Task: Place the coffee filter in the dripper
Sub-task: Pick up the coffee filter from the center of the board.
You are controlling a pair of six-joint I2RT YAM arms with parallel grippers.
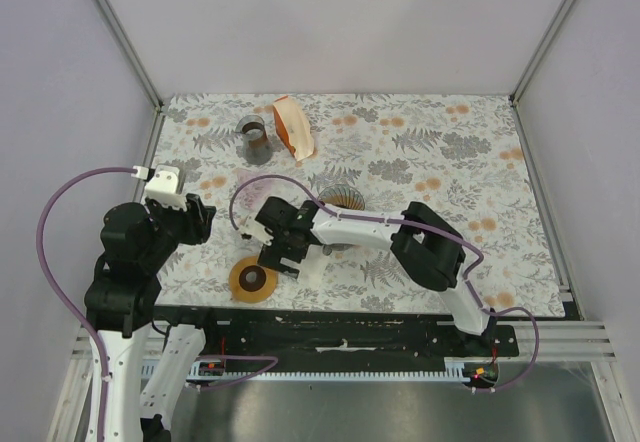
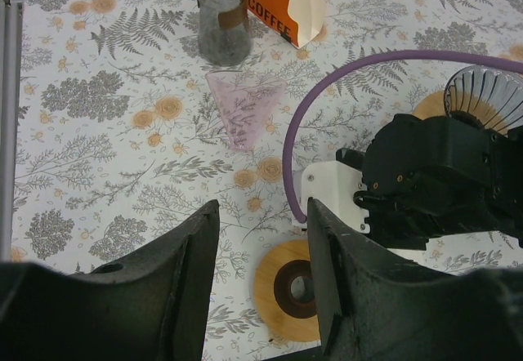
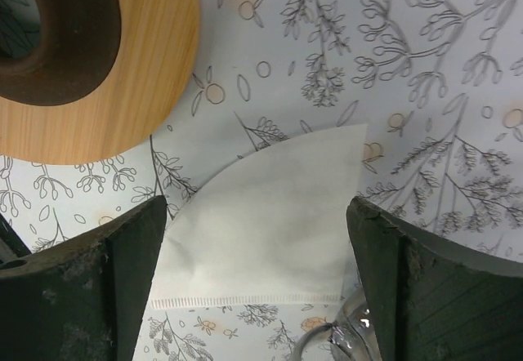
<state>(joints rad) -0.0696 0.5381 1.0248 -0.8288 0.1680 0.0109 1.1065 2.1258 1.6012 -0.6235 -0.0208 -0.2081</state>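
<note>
The white paper coffee filter [image 3: 270, 222] lies flat on the floral table cloth. My right gripper [image 3: 255, 242] is open, with one finger on each side of the filter, just above it. In the top view this gripper [image 1: 280, 260] hides most of the filter. The ribbed glass dripper [image 1: 343, 200] stands on a wooden base behind the right arm and also shows in the left wrist view [image 2: 486, 91]. A bit of clear glass [image 3: 359, 340] shows at the bottom of the right wrist view. My left gripper [image 1: 195, 217] is open and empty, held above the table [image 2: 261, 214].
A wooden ring with a dark centre [image 1: 253, 280] lies near the front edge, just left of the filter [image 3: 122, 91]. A glass carafe [image 1: 255, 137] and an orange coffee bag [image 1: 293, 127] stand at the back. A pink translucent cone [image 2: 241, 108] lies flat.
</note>
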